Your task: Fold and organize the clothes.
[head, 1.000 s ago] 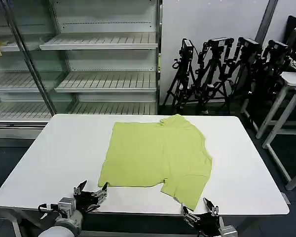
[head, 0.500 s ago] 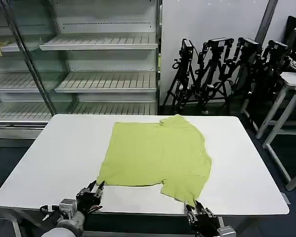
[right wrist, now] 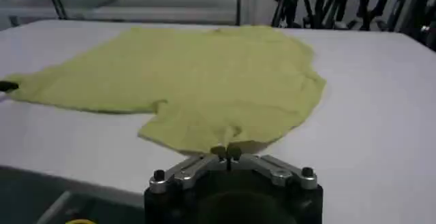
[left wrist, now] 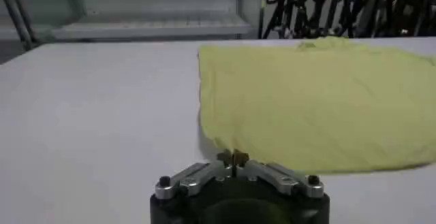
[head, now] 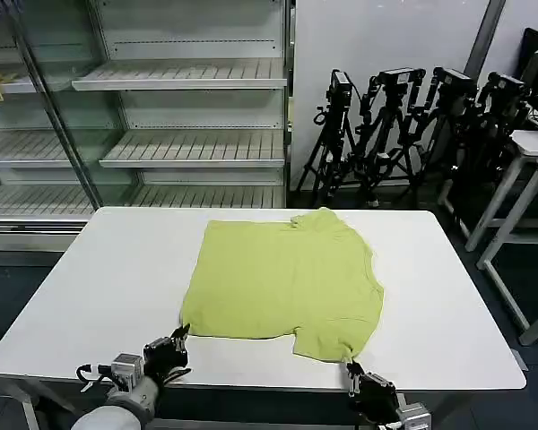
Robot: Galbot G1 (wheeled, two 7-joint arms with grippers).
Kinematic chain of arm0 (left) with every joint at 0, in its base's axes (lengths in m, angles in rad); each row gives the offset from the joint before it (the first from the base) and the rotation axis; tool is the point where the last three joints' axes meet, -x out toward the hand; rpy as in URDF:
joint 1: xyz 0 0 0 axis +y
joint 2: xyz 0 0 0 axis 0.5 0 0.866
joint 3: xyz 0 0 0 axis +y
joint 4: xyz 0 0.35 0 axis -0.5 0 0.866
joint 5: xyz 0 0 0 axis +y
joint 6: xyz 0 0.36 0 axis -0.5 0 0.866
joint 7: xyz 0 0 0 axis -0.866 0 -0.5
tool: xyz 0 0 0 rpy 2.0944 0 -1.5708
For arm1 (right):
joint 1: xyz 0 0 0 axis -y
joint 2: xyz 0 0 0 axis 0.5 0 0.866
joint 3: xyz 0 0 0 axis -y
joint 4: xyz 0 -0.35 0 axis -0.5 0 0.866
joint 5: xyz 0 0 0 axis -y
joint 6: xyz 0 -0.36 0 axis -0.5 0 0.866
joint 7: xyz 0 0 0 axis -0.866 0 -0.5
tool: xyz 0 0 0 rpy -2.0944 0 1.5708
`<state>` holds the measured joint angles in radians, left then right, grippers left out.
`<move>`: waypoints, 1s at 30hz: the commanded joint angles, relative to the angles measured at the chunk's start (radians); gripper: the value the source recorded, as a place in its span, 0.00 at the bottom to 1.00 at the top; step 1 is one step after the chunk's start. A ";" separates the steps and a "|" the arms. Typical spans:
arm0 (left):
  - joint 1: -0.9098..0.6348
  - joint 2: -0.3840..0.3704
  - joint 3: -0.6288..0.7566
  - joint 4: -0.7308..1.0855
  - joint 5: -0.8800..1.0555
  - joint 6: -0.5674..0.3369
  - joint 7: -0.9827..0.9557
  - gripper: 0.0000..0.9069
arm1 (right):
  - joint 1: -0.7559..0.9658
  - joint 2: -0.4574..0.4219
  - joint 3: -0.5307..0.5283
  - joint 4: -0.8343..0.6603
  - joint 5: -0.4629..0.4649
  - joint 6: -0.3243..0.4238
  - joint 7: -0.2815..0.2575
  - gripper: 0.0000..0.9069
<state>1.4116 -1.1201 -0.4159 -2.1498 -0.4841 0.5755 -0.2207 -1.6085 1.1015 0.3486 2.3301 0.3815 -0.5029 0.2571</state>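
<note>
table (head: 90, 278): white, mid-frame | T-shirt (head: 287, 282): flat at centre, plain side up | step: both near corners pinched for fold 1 | my left gripper (head: 176, 339) clamped hem corner, lower left | my right gripper (head: 350, 365) clamped sleeve tip, lower right | next: I judged an even lift toward upper frame

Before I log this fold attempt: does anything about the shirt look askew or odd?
Yes. The yellow-green T-shirt lies skewed on the white table, not yet folded, its near hem uneven. The left gripper and right gripper each pinch a near corner.
</note>
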 commanded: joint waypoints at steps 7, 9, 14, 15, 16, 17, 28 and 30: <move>-0.255 -0.005 0.052 0.106 -0.021 0.000 0.003 0.02 | 0.419 0.032 -0.031 -0.186 0.054 -0.075 -0.021 0.00; -0.298 -0.013 0.058 0.161 -0.031 -0.001 0.003 0.01 | 0.454 0.035 -0.048 -0.233 0.051 -0.075 -0.025 0.00; -0.368 -0.021 0.062 0.243 -0.059 -0.005 0.005 0.02 | 0.527 0.054 -0.076 -0.329 0.042 -0.075 -0.037 0.00; -0.376 -0.021 0.062 0.254 -0.059 -0.005 0.007 0.02 | 0.537 0.057 -0.081 -0.345 0.041 -0.075 -0.037 0.00; -0.383 -0.021 0.063 0.265 -0.059 -0.006 0.010 0.02 | 0.549 0.061 -0.083 -0.362 0.040 -0.075 -0.037 0.00; -0.390 -0.019 0.065 0.272 -0.060 -0.006 0.013 0.01 | 0.561 0.064 -0.086 -0.378 0.039 -0.075 -0.037 0.00; -0.431 -0.012 0.093 0.344 -0.075 -0.011 0.029 0.02 | 0.643 0.084 -0.086 -0.457 0.039 -0.071 -0.038 0.00; -0.437 -0.014 0.101 0.350 -0.072 -0.011 0.032 0.02 | 0.644 0.081 -0.088 -0.462 0.039 -0.071 -0.039 0.00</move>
<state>1.0151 -1.1350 -0.3232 -1.8459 -0.5463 0.5636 -0.1892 -1.0420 1.1764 0.2702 1.9389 0.4175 -0.5694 0.2190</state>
